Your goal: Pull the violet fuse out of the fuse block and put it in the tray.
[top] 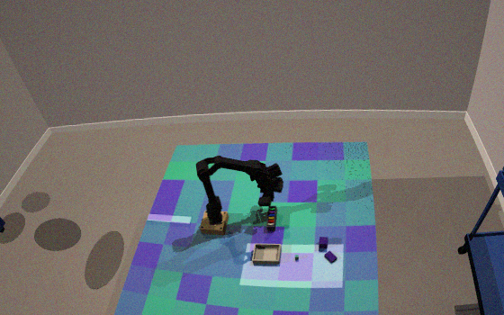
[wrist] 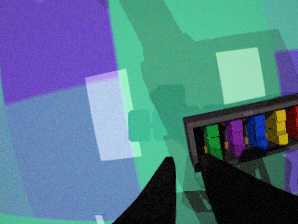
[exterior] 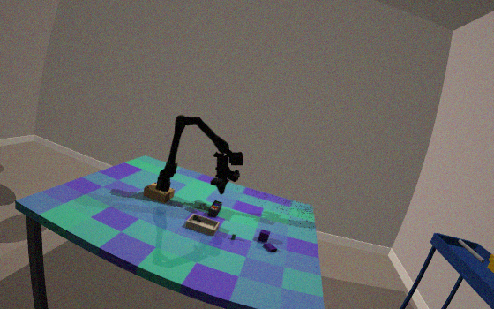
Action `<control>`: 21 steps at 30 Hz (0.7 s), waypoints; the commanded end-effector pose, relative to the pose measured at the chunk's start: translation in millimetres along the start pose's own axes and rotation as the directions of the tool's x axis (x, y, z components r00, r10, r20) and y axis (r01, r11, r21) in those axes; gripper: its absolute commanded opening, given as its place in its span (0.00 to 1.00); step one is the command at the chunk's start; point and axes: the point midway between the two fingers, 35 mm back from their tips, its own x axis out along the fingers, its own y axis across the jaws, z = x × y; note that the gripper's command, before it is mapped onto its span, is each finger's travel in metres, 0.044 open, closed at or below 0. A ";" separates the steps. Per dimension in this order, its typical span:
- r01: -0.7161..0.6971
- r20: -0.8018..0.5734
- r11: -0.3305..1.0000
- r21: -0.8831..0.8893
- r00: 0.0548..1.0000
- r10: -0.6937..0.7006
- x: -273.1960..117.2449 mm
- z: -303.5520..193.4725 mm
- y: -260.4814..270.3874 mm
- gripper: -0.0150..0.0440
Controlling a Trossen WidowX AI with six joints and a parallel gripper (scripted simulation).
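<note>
While the violet fuse is seated in the fuse block, 2nd from the block's near end in the wrist view, w/ green on one side and blue, yellow, red on the other, nothing of the task can be counted as done. The gripper is seen above the mat, near the block's end but apart from it; no contact w/ block or fuses is visible. Jaws are drawn narrow, only a slim gap between the fingertips, and nothing is held between them. The tray is seen on the mat nearer the camera than the block in the top view, w/ no fuse in it as far as can be told.

Left to do, by judgement: jaws to be lined up over the violet fuse, opened enough to take it, closed on it, fuse drawn straight up, carried to the tray, released.

No brand, label or writing can be read anywhere; res. too coarse on the fuses to tell any markings.
</note>
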 end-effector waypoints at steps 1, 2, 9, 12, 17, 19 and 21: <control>0.038 -0.197 0.989 -0.143 0.978 -0.066 5.6 5.2 -49.5 0.38; 0.038 -0.197 0.989 -0.143 0.978 -0.066 5.6 5.2 -49.5 0.38; 0.038 -0.197 0.989 -0.143 0.978 -0.066 6.1 6.0 -44.6 0.38; 0.038 -0.197 0.989 -0.143 0.978 -0.066 7.1 5.9 -44.6 0.38; 0.038 -0.197 0.989 -0.143 0.978 -0.066 11.3 5.2 -44.9 0.38; 0.038 -0.197 0.989 -0.143 0.978 -0.066 13.2 4.9 -45.0 0.38; 0.038 -0.197 0.989 -0.143 0.978 -0.066 15.2 4.5 -45.1 0.38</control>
